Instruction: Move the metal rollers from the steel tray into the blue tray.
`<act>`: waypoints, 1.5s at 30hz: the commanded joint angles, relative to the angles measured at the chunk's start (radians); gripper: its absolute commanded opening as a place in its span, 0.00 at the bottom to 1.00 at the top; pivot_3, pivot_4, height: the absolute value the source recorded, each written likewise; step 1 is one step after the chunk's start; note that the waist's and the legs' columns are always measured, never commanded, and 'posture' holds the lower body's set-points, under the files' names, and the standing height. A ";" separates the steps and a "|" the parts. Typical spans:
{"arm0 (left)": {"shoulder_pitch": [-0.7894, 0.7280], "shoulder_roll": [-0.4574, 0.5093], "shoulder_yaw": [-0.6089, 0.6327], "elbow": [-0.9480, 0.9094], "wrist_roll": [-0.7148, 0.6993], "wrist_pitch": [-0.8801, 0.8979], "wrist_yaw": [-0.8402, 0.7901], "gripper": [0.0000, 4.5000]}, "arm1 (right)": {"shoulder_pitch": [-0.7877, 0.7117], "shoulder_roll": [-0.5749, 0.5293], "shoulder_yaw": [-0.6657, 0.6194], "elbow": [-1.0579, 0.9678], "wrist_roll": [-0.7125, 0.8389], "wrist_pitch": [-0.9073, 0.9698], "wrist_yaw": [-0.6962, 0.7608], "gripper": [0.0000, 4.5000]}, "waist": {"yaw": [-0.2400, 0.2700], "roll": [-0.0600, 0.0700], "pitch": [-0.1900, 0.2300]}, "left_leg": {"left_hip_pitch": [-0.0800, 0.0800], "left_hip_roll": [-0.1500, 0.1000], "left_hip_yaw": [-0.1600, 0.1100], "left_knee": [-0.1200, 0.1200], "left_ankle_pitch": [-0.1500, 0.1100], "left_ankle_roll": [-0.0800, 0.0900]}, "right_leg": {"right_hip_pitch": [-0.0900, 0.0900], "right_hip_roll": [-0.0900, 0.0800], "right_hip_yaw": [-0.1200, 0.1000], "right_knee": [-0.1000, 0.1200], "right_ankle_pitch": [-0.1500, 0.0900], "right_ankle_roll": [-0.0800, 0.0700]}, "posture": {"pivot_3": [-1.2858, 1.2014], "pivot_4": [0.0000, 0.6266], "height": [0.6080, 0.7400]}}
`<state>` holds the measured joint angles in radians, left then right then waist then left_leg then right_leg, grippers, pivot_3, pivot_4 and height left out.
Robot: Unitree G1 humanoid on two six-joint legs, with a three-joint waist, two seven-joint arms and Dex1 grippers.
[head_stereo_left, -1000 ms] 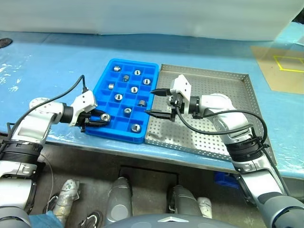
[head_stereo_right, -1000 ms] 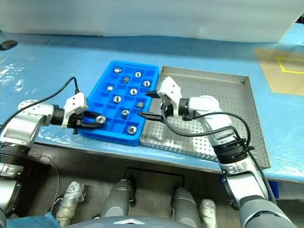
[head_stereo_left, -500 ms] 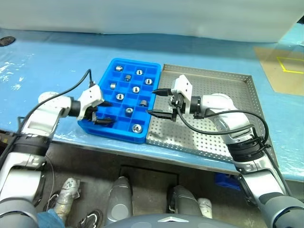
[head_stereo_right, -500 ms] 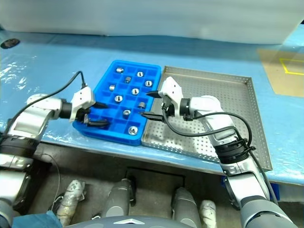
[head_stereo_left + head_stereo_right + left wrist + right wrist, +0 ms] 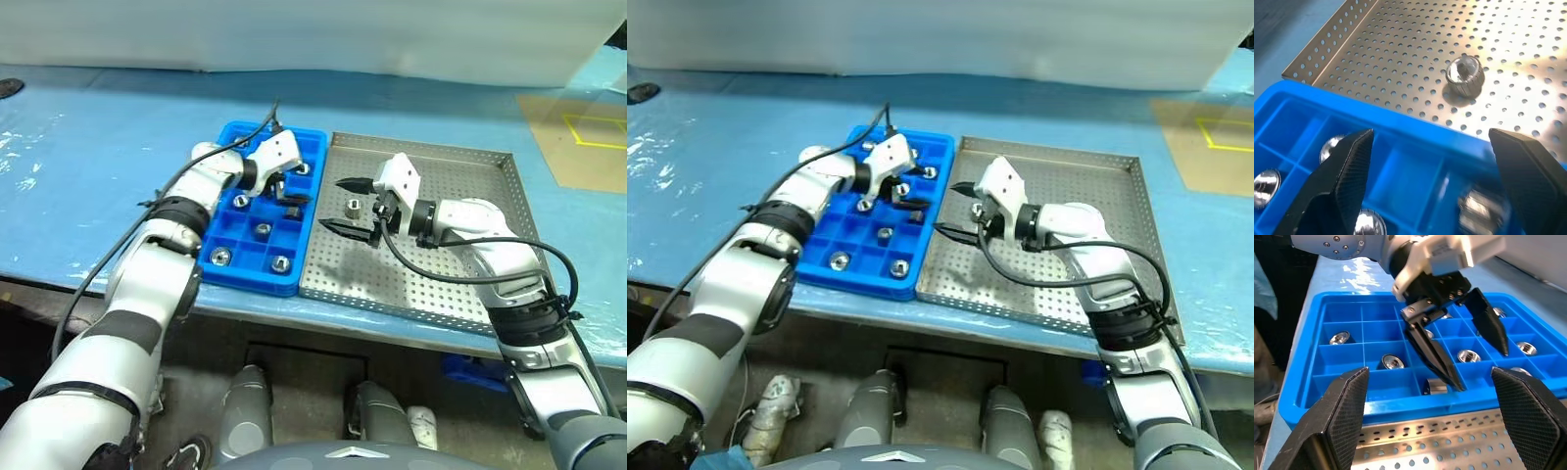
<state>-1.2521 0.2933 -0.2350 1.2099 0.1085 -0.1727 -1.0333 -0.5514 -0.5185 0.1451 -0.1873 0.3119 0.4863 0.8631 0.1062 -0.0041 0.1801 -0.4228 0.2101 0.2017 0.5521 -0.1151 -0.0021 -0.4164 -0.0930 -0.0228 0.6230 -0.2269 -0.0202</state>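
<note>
Blue tray [image 5: 220,208] partly hidden by the spread left end effector [image 5: 287,187]; right end effector [image 5: 345,206] spread.

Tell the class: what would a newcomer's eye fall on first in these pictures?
Probably the blue tray, bright on the table, with metal rollers in its compartments. Beside it, one roller sits alone on the steel tray. The open left gripper hovers over the blue tray, the open right gripper by the lone roller.

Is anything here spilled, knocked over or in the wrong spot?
Nothing looks spilled or damaged. One metal roller sits alone on the steel tray, below the open right pincer's fingers, while the others sit in compartments of the blue tray. The left pincer hovers open over the blue tray. That lone roller seems simply not moved yet.
</note>
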 commanded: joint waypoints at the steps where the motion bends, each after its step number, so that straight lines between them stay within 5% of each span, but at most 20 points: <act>1: -0.061 -0.033 0.007 0.070 0.041 -0.029 0.091 0.89 | 0.037 -0.024 -0.053 -0.103 0.012 0.027 -0.040 0.91 | -0.010 0.000 0.000 | 0.000 0.000 0.000 0.000 -0.002 0.003 | 0.000 0.000 0.000 0.000 0.000 0.000 | 0.43 0.24 1.00; 22: -0.084 -0.267 -0.009 0.166 0.220 0.105 0.472 0.89 | 0.256 -0.066 -0.159 -0.320 0.026 0.141 -0.208 0.91 | -0.072 0.000 0.000 | 0.003 0.000 0.000 0.009 -0.006 0.009 | 0.008 -0.001 0.001 -0.005 0.000 0.000 | 0.34 0.24 1.00; 40: -0.023 -0.306 -0.055 0.174 0.328 0.184 0.468 0.89 | 0.307 -0.060 -0.168 -0.350 0.036 0.137 -0.278 0.91 | -0.104 0.000 0.000 | 0.004 -0.002 -0.001 0.009 -0.010 0.016 | 0.014 -0.004 0.001 -0.015 0.002 0.002 | 0.33 0.24 1.00; 45: -0.021 -0.299 -0.044 0.172 0.321 0.180 0.451 0.61 | 0.305 -0.062 -0.168 -0.347 0.039 0.134 -0.282 0.91 | -0.114 0.000 0.000 | 0.004 -0.003 -0.001 0.009 -0.011 0.017 | 0.014 -0.005 0.001 -0.016 0.002 0.003 | 0.33 0.24 1.00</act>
<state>-1.2867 -0.0173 -0.2738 1.3706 0.4148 -0.0030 -0.5781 -0.2463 -0.5821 0.0104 -0.4868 0.3366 0.6369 0.5853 -0.0080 -0.0037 0.1796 -0.4187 0.2067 0.2007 0.5609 -0.1258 0.0146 -0.4021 -0.0984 -0.0213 0.6070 -0.2252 -0.0175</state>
